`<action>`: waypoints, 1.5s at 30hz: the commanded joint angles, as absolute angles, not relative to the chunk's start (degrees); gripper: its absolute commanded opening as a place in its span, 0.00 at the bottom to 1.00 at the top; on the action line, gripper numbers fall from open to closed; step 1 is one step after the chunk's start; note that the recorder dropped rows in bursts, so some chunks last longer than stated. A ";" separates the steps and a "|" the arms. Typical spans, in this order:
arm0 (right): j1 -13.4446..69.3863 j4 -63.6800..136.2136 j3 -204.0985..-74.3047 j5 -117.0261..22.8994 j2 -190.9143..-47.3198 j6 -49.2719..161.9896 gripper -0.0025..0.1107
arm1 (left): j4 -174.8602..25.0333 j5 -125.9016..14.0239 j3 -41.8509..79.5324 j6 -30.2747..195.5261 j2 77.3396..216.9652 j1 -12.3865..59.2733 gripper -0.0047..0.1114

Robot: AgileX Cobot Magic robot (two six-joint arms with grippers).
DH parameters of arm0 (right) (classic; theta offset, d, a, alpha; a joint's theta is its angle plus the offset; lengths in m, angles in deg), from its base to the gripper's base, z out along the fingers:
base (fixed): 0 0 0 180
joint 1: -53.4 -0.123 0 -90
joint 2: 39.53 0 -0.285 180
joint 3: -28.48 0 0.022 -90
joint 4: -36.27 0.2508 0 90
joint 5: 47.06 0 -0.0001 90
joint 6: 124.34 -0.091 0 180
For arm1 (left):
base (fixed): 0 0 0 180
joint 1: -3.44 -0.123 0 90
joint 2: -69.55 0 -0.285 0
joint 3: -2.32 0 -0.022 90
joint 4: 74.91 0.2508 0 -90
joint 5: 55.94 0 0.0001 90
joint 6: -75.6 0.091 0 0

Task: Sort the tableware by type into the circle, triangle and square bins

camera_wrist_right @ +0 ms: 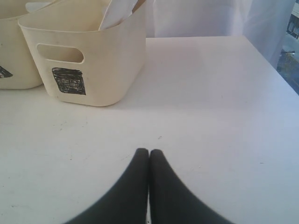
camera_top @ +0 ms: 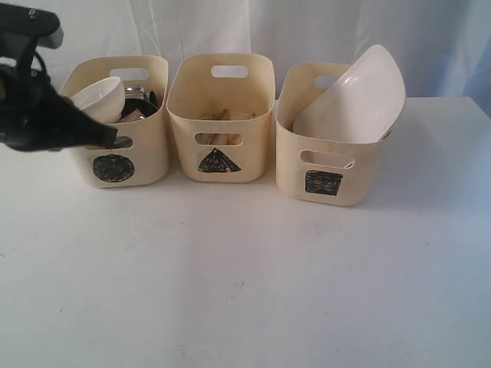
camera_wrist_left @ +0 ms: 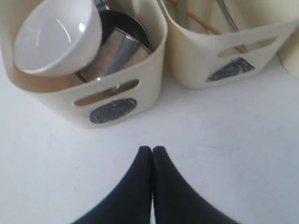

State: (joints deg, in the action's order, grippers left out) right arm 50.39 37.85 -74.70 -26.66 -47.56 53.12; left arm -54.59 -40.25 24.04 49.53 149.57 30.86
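**All 3 bins loaded, both claws pressed shut**

At 10 o'clock on the white table [camera_top: 245, 291]: circle bin [camera_top: 153, 157], packed with a tilted white bowl [camera_top: 100, 98] beside a steel mug [camera_wrist_left: 119, 51] and the dark rim of a steel bowl [camera_wrist_left: 128, 22]. At 12 o'clock: triangle bin [camera_top: 184, 115], with wooden chopsticks [camera_wrist_left: 205, 24] and thin steel cutlery handles [camera_wrist_left: 226, 16] inside. At 2 o'clock: square bin [camera_top: 295, 153], with the white square plate [camera_top: 357, 96] leaning inside and reaching well above the rim. Left gripper [camera_wrist_left: 152, 151] pressed together, pinching nothing, near the circle bin's marked front wall, at 9 o'clock in the exterior view. Right gripper [camera_wrist_right: 149, 153] likewise pressed together, pinching nothing, over bare table near the square bin's marked side.
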 commanded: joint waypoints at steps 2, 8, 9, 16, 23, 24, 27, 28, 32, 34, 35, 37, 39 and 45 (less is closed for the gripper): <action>50.63 37.96 -74.30 -27.01 -47.32 52.88 0.02 | -55.62 -41.36 35.80 50.18 136.73 34.65 0.04; 50.63 37.96 -74.30 -27.01 -47.32 52.88 0.02 | -54.91 -31.01 40.05 50.18 127.00 34.87 0.04; 50.63 37.96 -74.30 -27.01 -47.32 52.88 0.02 | -54.80 -28.45 40.05 50.18 125.93 34.87 0.04; 50.63 37.96 -74.30 -27.01 -47.32 52.88 0.02 | -54.80 -21.52 40.05 50.18 123.04 34.87 0.04; 50.63 37.96 -74.30 -27.01 -47.32 52.88 0.02 | -54.80 -21.62 40.05 50.18 123.05 34.87 0.04; 50.63 37.96 -74.30 -27.01 -47.32 52.88 0.02 | -54.80 -21.62 40.05 50.18 123.05 34.87 0.04; 50.63 37.96 -74.30 -27.01 -47.32 52.88 0.02 | -50.29 -21.73 40.22 50.18 122.32 34.87 0.04; 50.63 37.96 -74.30 -27.01 -47.32 52.88 0.02 | -50.40 -21.73 40.52 50.18 120.92 34.87 0.04; 50.63 37.96 -74.30 -27.01 -47.32 52.88 0.02 | -53.99 -21.73 42.68 51.68 113.55 32.37 0.04; 50.63 37.96 -74.30 -27.01 -47.32 52.88 0.02 | -57.03 -21.73 45.88 53.68 106.29 27.44 0.04; 50.63 37.96 -74.30 -27.01 -47.32 52.88 0.02 | -57.92 -21.85 46.91 54.94 104.27 25.84 0.04; 50.63 37.96 -74.30 -27.01 -47.32 52.88 0.02 | -60.97 -21.97 51.46 60.10 97.21 20.47 0.04; 50.63 37.96 -74.30 -27.01 -47.32 52.88 0.02 | -66.43 -22.15 55.80 68.22 90.29 14.57 0.04; 50.63 37.96 -74.30 -27.01 -47.32 52.88 0.02 | -81.94 -30.82 69.27 81.78 77.71 0.24 0.04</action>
